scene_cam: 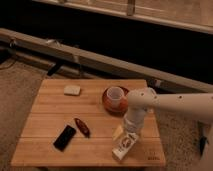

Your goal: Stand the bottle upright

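Note:
The small white bottle (124, 145) lies flat on the wooden table (55, 111) near the front right corner, its dark-printed label facing up. My gripper (129, 131) hangs from the white arm (170, 102) that reaches in from the right. It is right over the bottle's far end and hides that end.
A white cup (116, 94) sits in an orange-brown saucer (109, 103) just behind the arm. A black phone (64, 137) and a small dark red object (82, 126) lie at front left. A pale rectangular block (72, 90) lies at back left. My gripper's pale yellowish finger hangs beside the bottle.

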Available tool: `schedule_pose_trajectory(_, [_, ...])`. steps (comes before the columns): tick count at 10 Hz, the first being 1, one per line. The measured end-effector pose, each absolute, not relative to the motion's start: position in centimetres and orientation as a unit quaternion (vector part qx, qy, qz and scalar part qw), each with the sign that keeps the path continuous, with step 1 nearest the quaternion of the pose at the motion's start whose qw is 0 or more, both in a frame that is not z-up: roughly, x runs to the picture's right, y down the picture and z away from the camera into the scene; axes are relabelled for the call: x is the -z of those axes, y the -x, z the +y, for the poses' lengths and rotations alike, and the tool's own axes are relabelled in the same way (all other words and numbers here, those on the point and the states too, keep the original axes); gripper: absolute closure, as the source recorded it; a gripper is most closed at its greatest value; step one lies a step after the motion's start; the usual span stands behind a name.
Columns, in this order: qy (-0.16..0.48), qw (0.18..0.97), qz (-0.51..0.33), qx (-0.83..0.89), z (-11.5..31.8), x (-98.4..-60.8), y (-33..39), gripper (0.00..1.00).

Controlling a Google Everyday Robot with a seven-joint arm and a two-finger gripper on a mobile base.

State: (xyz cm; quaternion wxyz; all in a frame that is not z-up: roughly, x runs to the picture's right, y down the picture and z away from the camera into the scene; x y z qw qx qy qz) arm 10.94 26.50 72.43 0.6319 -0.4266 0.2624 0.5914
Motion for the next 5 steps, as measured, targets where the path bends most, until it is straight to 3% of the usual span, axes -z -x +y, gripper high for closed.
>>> schedule_pose_trajectory(5, [0.433, 0.617, 0.318, -0.575, 25.1, -75.1, -13.0, 0.20])
